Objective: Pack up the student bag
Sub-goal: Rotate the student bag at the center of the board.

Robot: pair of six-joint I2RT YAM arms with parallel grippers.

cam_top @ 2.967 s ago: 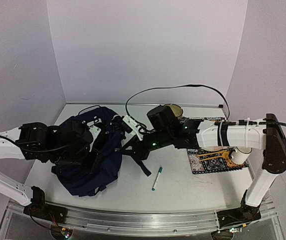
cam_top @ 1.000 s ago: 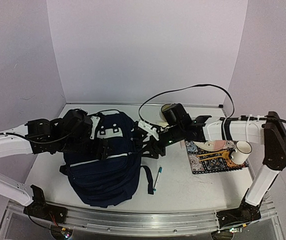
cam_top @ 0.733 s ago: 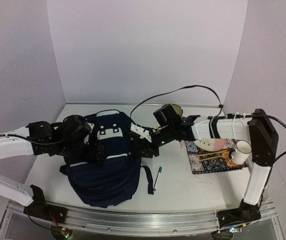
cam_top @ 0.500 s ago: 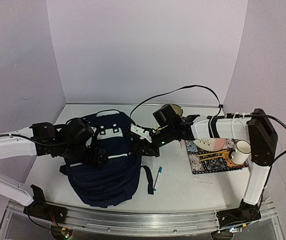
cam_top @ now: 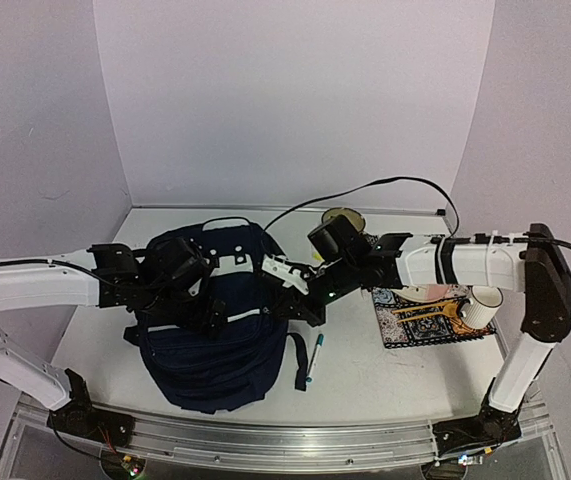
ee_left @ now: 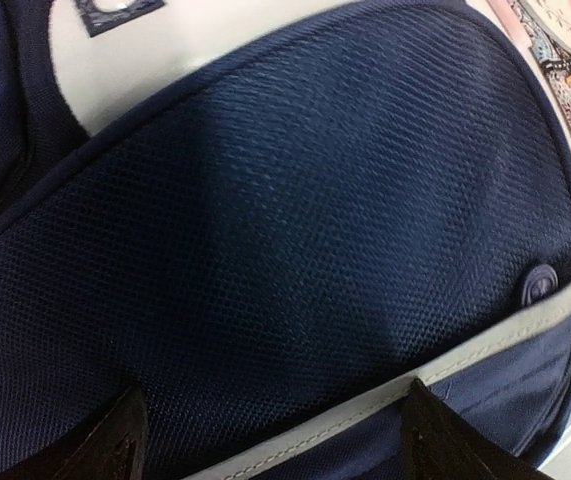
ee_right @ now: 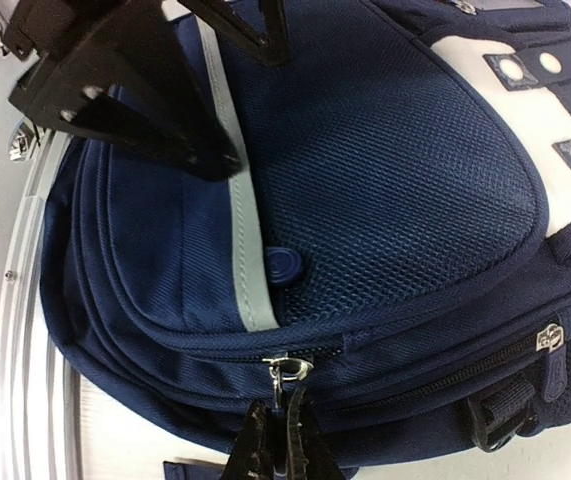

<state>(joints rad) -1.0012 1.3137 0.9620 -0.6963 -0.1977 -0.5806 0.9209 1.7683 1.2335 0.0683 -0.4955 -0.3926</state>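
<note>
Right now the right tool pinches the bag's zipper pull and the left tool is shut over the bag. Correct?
No: the left tool is open over the bag, its jaws wide apart in the left wrist view. The right tool does pinch the zipper pull.

Top camera looks down; both wrist cameras seemingly hug the bag (cam_top: 210, 350) (ee_left: 295, 250) (ee_right: 395, 180).

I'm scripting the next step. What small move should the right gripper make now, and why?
Probably draw the silver zipper pull along its track: the right gripper is shut on it, and the dark navy fabric backpack looks zipped closed.
</note>
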